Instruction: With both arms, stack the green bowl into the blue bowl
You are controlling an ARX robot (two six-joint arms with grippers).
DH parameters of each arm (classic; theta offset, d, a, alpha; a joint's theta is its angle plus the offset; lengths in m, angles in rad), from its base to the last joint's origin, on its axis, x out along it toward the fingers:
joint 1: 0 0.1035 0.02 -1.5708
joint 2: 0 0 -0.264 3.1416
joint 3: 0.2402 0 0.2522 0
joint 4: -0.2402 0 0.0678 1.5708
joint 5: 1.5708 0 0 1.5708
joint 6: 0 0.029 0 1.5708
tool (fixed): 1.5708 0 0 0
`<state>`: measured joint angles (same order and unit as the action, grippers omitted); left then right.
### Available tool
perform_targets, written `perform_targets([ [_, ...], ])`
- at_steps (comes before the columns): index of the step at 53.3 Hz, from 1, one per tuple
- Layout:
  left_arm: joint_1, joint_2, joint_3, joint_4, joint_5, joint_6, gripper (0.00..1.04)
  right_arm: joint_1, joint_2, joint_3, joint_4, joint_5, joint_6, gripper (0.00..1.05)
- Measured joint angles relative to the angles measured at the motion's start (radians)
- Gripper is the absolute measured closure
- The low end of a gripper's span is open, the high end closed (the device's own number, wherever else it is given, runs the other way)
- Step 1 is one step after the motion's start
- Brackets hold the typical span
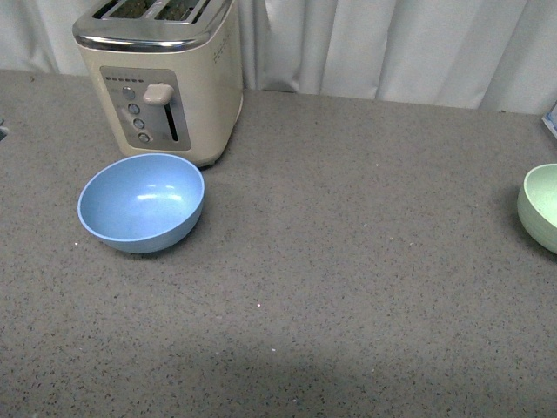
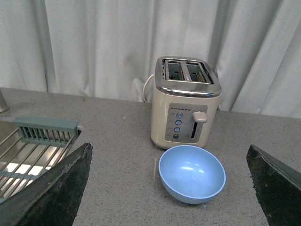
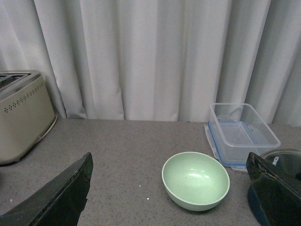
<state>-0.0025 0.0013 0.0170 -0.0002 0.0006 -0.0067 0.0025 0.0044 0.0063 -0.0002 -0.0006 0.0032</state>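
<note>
The blue bowl (image 1: pixel 141 202) stands upright on the grey counter just in front of the toaster. In the left wrist view the blue bowl (image 2: pixel 191 173) lies ahead of my left gripper (image 2: pixel 169 150), whose black fingers (image 2: pixel 56 193) are spread wide and open, apart from it. The green bowl (image 1: pixel 541 205) sits at the counter's far right, cut off by the frame edge. In the right wrist view the green bowl (image 3: pixel 195 180) rests upright and empty ahead of my open right gripper (image 3: pixel 169 155), untouched. Neither arm shows in the front view.
A cream toaster (image 1: pixel 161 78) stands at the back left, right behind the blue bowl. A wire dish rack (image 2: pixel 33 146) sits over a sink further left. A clear plastic container (image 3: pixel 240 134) and a dark round lid (image 3: pixel 287 162) lie beside the green bowl. White curtains close the back.
</note>
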Motion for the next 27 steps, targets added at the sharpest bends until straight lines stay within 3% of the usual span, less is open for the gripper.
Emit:
perform_targets([
  [27, 0.000, 0.000, 0.000, 0.000, 0.000, 0.000, 0.06, 0.000, 0.000, 0.000, 0.000, 0.000, 0.000, 0.09],
])
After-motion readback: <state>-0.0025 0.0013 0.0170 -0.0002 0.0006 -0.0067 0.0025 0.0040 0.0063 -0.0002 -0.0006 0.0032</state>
